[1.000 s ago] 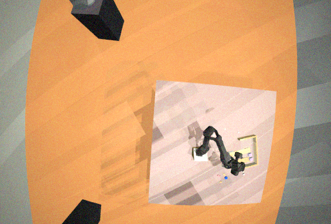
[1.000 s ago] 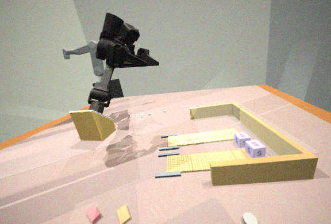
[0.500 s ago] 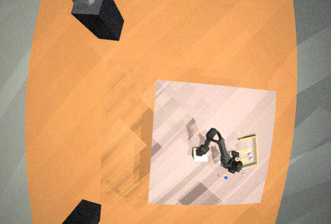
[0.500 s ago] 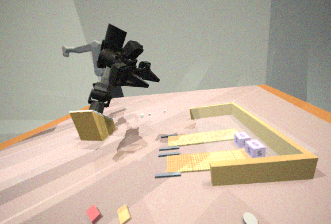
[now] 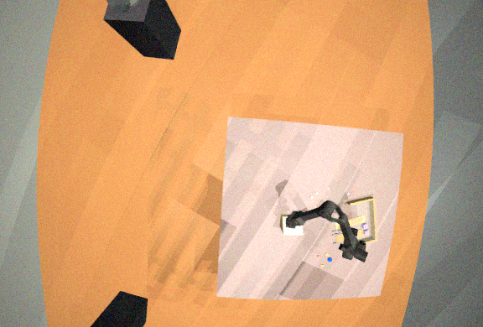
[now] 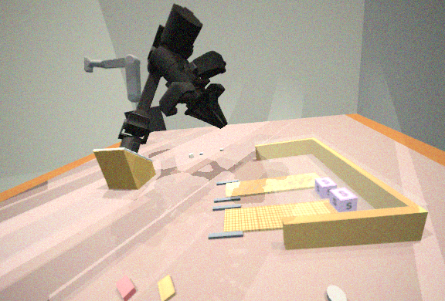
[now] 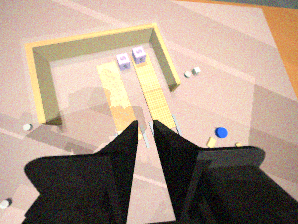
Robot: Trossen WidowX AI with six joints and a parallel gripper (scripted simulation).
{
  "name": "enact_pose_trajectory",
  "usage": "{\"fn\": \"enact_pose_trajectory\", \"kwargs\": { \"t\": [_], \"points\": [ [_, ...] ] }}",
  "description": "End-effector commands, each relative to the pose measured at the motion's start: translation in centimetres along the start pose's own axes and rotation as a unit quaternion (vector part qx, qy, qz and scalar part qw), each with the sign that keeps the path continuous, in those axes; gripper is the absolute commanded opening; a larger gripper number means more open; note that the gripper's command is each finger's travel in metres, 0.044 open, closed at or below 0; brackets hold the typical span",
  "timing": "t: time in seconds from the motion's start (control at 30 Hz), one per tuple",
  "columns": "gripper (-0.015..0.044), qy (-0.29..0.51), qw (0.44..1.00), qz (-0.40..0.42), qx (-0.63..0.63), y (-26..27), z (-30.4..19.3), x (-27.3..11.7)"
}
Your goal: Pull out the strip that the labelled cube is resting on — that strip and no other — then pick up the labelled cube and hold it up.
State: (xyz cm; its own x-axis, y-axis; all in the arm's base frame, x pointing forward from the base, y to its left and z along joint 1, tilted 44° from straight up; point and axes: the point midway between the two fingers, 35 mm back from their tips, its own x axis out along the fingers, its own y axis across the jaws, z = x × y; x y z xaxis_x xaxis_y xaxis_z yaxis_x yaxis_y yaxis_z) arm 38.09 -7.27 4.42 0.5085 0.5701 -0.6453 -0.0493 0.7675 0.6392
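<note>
— How does the surface (image 5: 260, 258) (image 6: 174, 261) (image 7: 220, 30) look to you?
— Pale pink and smooth, with a soft sheen where light bands cross it.
— And the jaws (image 6: 223, 125)?
— Matt black, like plastic.
— The yellow tray wall (image 5: 374, 216) (image 6: 355, 228) (image 7: 92, 37)?
— Flat and smooth, like painted wood; I can't tell for sure.
— The gridded strip (image 6: 256, 218) (image 7: 155, 97)?
— Thin, with a woven look, like cloth or printed paper.
— The lilac cubes (image 6: 344, 200) (image 7: 139, 54)?
— Smooth and matt, with printed letters.
— The slim bars (image 6: 225, 235)?
— Dull grey-blue; metal or plastic, I can't tell.
</note>
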Motion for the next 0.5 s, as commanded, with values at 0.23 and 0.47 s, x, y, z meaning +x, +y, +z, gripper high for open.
{"fn": "enact_pose_trajectory", "kwargs": {
  "t": [0.23,0.47],
  "points": [
    [0.0000,0.181,0.981,0.015,-0.068,-4.2,0.0,6.8],
    [0.0000,0.280,0.950,0.061,-0.124,-6.3,-1.5,10.0]
  ]
}}
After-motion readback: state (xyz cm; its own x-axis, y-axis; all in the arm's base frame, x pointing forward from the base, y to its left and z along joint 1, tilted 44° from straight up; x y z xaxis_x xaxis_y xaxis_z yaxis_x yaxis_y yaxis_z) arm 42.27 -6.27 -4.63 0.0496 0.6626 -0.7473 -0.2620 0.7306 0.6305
